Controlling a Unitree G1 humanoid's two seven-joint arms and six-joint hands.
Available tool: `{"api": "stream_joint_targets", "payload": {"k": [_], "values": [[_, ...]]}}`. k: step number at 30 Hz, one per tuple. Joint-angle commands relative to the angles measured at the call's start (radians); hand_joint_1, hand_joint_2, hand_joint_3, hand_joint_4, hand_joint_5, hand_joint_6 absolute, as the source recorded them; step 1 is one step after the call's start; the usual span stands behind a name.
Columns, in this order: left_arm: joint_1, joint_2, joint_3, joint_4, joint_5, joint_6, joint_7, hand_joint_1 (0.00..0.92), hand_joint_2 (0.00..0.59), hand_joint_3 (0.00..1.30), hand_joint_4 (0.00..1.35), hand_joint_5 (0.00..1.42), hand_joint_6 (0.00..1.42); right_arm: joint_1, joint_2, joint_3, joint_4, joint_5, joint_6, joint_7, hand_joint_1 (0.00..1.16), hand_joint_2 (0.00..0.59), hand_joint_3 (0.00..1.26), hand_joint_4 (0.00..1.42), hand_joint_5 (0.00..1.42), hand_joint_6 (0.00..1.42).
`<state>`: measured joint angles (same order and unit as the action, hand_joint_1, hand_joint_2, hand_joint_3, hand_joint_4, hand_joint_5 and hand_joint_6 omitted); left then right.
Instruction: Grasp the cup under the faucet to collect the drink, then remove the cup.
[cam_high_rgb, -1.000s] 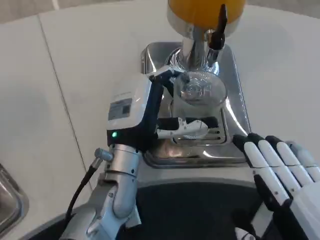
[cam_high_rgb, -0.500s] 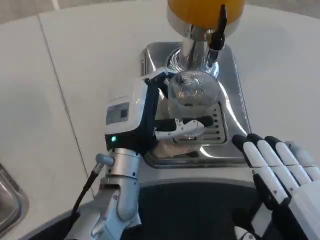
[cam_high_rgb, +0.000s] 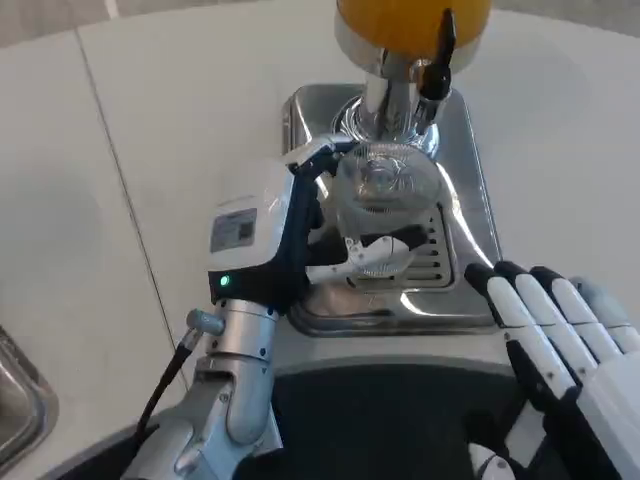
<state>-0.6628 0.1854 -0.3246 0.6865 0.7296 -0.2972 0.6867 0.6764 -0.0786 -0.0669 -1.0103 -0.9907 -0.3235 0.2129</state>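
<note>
A clear glass cup (cam_high_rgb: 385, 190) stands on the steel drip tray (cam_high_rgb: 465, 180), just in front of the dispenser's faucet with its black lever (cam_high_rgb: 437, 60). My left hand (cam_high_rgb: 290, 235) is opening at the cup's left, with one finger in front of the cup's near side. Above the faucet sits the dispenser's tank of orange drink (cam_high_rgb: 410, 15). I cannot tell whether the cup holds any liquid. My right hand (cam_high_rgb: 560, 340) hovers at the lower right with fingers stretched out flat, holding nothing, just off the tray's front right corner.
The tray's slotted grate (cam_high_rgb: 435, 255) lies under the cup. A metal object's edge (cam_high_rgb: 20, 400) pokes in at the lower left. White table surface (cam_high_rgb: 150, 130) extends left and right of the tray.
The left hand and cup have shifted slightly left and toward me on the tray, and the fingers have loosened around the cup. The right hand has stayed in place.
</note>
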Motion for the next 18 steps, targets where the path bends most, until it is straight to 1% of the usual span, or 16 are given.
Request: {"api": "stream_joint_targets", "payload": {"k": [1,4,8,10,11,14,16,18], "values": [[0.01,-0.004,-0.012,-0.009,-0.005,-0.014,0.004,0.316,0.032,0.39,0.4,0.88,1.02,0.01,-0.003,-0.009,-0.008,0.013,0.013,0.004,0.18,0.586,0.0,0.0,0.0,0.0],[0.008,-0.004,-0.015,-0.012,-0.006,-0.014,0.006,0.315,0.032,0.36,0.36,0.83,0.96,0.014,-0.006,-0.014,-0.007,0.017,0.014,0.003,0.18,0.586,0.0,0.0,0.0,0.0],[0.007,-0.003,-0.014,-0.017,-0.012,-0.014,-0.003,0.276,0.026,0.25,0.21,0.63,0.7,0.006,-0.008,-0.015,-0.005,0.02,0.019,0.005,0.18,0.586,0.0,0.0,0.0,0.0],[0.009,0.001,-0.013,-0.025,-0.017,-0.016,-0.012,0.224,0.011,0.18,0.11,0.51,0.5,0.0,-0.009,-0.014,-0.003,0.022,0.023,0.008,0.19,0.586,0.0,0.0,0.0,0.0],[0.011,0.005,-0.013,-0.033,-0.018,-0.016,-0.016,0.192,0.002,0.16,0.08,0.47,0.44,-0.006,-0.009,-0.012,-0.002,0.022,0.025,0.01,0.19,0.586,0.0,0.0,0.0,0.0],[0.022,0.022,0.0,-0.068,-0.03,-0.018,-0.029,0.128,0.0,0.15,0.06,0.44,0.39,-0.026,-0.01,-0.002,0.004,0.014,0.031,0.017,0.19,0.586,0.0,0.0,0.0,0.0],[0.033,0.041,0.016,-0.1,-0.043,-0.022,-0.041,0.094,0.0,0.14,0.06,0.43,0.39,-0.029,-0.009,0.001,0.005,0.013,0.032,0.016,0.19,0.586,0.0,0.0,0.0,0.0],[0.047,0.058,0.032,-0.132,-0.054,-0.024,-0.053,0.089,0.0,0.14,0.06,0.43,0.39,-0.021,-0.008,0.0,0.002,0.017,0.028,0.011,0.19,0.586,0.0,0.0,0.0,0.0]]}}
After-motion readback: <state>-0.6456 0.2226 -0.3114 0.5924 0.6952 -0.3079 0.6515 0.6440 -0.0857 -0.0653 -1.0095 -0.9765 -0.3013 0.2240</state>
